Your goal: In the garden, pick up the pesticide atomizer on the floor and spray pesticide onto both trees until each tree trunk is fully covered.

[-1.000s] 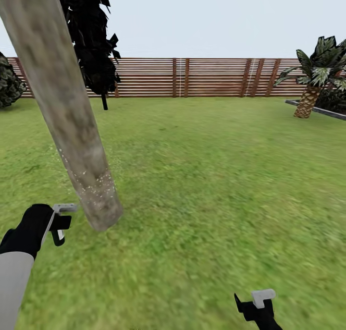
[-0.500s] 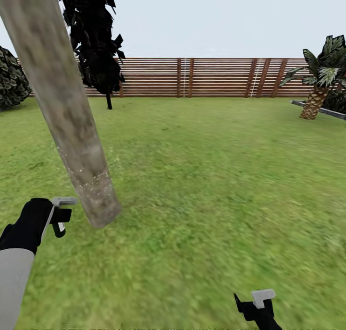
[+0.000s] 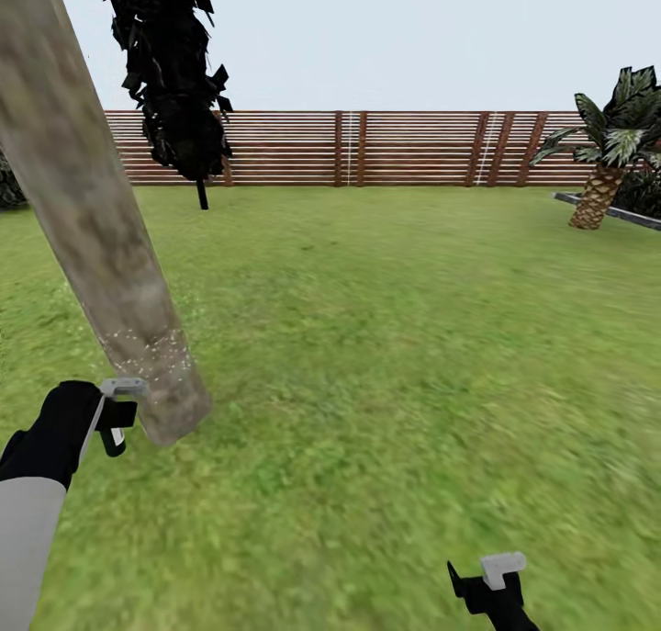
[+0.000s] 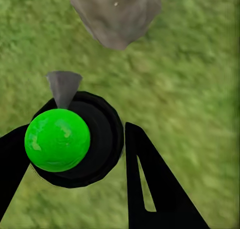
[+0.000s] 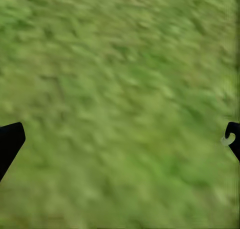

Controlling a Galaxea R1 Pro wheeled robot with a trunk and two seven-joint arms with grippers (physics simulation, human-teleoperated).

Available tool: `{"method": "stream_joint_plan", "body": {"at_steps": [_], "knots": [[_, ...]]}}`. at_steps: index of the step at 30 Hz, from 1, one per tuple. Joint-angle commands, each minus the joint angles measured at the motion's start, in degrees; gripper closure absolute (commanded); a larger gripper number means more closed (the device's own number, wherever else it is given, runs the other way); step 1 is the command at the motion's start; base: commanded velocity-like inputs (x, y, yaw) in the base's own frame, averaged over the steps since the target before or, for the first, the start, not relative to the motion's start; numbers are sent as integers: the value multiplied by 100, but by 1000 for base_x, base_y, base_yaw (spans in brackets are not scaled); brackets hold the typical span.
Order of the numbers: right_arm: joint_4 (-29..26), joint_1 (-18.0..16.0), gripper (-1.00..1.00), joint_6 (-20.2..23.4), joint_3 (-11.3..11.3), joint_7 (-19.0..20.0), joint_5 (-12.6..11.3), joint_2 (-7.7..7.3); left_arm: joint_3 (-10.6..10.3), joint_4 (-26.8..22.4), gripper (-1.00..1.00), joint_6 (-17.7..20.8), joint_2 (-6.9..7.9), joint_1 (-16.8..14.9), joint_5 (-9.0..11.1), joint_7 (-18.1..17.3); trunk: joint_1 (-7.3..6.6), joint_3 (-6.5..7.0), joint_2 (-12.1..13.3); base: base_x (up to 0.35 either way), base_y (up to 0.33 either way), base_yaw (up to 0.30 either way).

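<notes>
**Atomizer held beside the trunk**

The left hand (image 4: 117, 161) grips the pesticide atomizer (image 4: 75, 139), its grey nozzle aimed toward the base of the tree trunk (image 3: 101, 236) at the frame's left, just beside it. White specks dot the trunk's lower end. The right hand (image 5: 120, 139), at lower right, is spread wide over the grass floor (image 3: 413, 337). A second tree (image 3: 174, 80) stands before the fence (image 3: 404, 149).

Green-topped black atomizer (image 4: 75, 139), grey nozzle facing speckled grey-beige tree trunk (image 3: 101, 245), green lawn (image 3: 413, 337)
</notes>
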Motion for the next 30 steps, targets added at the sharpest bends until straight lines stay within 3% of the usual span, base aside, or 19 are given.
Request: {"method": "stream_joint_plan", "body": {"at_steps": [1, 13, 17, 20, 22, 25, 27, 29, 30], "knots": [[0, 0, -100, 0, 0, 0, 2, 3, 0, 0, 100, 1, 5, 1, -4, -2, 0, 0, 0, 205, -214, 155], [0, 0, -100, 0, 0, 0, -1, 9, 0, 121, 100, -63, 44, 203, -7, 14, 0, 0, 0, 77, -252, 260], [-3, 0, -100, 0, -6, 0, -6, 14, 6, 123, 100, -126, 26, 632, 31, -11, 0, 0, 0, -81, -249, 83], [-46, -4, -100, 30, -10, 13, 2, 31, 4, 205, 100, -931, 14, 1056, 53, -53, 0, 0, 0, -284, -101, 7], [-293, -3, -100, 66, -5, 38, 356, 10, -18, 833, 100, -1809, -2, 1181, 74, -141, 0, 0, 0, -334, -15, 1], [-1024, -2, -100, 633, 7, 135, 1460, -14, -327, 1914, 100, -3594, -2, 1210, 9, -875, 0, 0, 0, -342, -3, 0], [-1516, -42, -100, 1176, 8, 822, 2128, -10, -873, 2198, 100, -4296, 17, 1210, -159, -1748, 0, 0, 0, -249, -1, 0], [-1969, -135, -100, 1474, 6, 1958, 2439, -9, -1699, 2281, 100, -4796, 0, 1207, -501, -2597, 0, 0, 0, -66, 0, 0], [-2089, -189, -100, 1517, 6, 2295, 2481, -9, -1925, 2267, 100, -4895, -13, 1205, -563, -2885, 0, 0, 0, -20, 0, 0]]}}
